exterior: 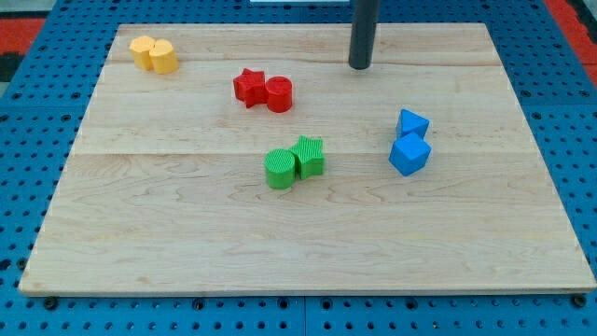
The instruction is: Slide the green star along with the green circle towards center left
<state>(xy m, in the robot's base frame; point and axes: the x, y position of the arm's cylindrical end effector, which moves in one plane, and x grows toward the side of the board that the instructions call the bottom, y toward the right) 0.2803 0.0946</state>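
Note:
The green circle (278, 169) and the green star (309, 156) sit touching each other near the middle of the wooden board (168, 233), circle to the view's left of the star. My tip (360, 65) rests near the board's top edge, well above and a little to the right of the green pair, touching no block.
A red star (248, 87) and red circle (279, 94) touch, above the green pair. Two yellow blocks (154, 54) sit at the top left corner. Two blue blocks (409, 143) stand at the right. A blue pegboard (28, 112) surrounds the board.

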